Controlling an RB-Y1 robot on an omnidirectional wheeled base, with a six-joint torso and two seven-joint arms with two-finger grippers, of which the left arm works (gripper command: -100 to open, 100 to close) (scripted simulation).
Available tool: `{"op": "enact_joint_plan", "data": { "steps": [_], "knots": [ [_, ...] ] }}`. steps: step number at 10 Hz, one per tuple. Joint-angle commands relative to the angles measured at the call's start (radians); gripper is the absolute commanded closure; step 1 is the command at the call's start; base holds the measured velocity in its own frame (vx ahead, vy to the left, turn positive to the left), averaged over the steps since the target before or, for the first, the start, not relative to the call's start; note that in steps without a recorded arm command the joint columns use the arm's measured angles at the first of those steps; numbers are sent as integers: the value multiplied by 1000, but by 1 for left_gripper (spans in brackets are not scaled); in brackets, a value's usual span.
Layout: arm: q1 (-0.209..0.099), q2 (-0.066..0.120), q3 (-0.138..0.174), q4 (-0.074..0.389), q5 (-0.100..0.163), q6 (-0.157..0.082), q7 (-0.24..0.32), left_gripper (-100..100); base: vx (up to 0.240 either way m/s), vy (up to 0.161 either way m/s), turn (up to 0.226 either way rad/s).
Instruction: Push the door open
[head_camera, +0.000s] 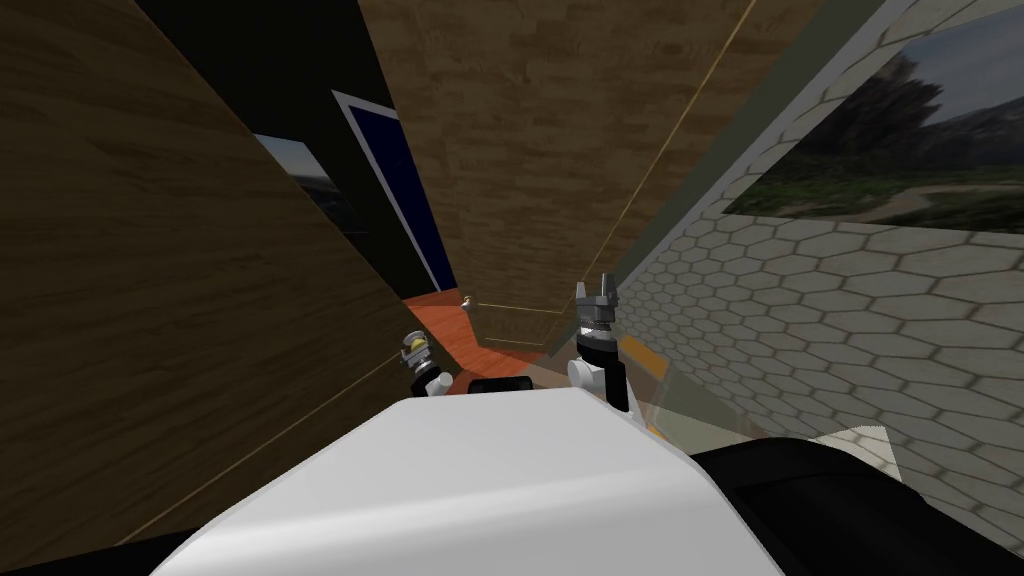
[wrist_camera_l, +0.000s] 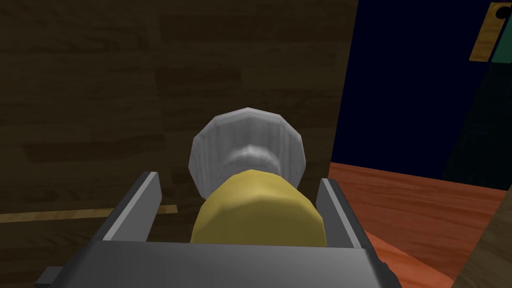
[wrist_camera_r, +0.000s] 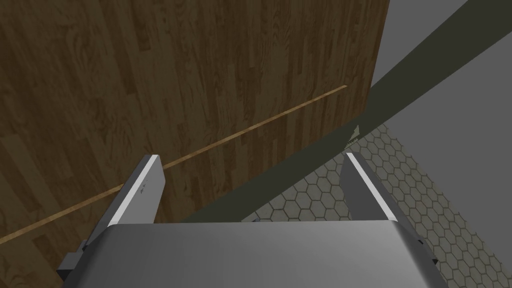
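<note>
Hexagon-tiled wall, landscape picture

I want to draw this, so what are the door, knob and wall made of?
The door looks like dark brown wood, matt: plank grain shows. The knob is smooth yellow, maybe brass or plastic; the round plate behind it is grey with a dull, metal-like sheen. The wall looks like pale hexagon tiles, by its honeycomb joints.

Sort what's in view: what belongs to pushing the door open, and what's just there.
For the job:
wooden door
yellow knob
grey plate behind the knob
left tool, open around the knob

Just there:
right tool, open, facing a wooden panel
hexagon-tiled wall
landscape picture
orange floor
</note>
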Motion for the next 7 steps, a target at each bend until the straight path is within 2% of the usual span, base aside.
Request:
{"op": "enact_joint_plan", "data": {
  "steps": [1, 7],
  "knots": [
    [6, -5, 33, -13, 13, -11, -19, 100, 19, 11, -65],
    [-64, -60, 148, 50, 67, -42, -81, 100, 77, 67, -93]
  ]
}}
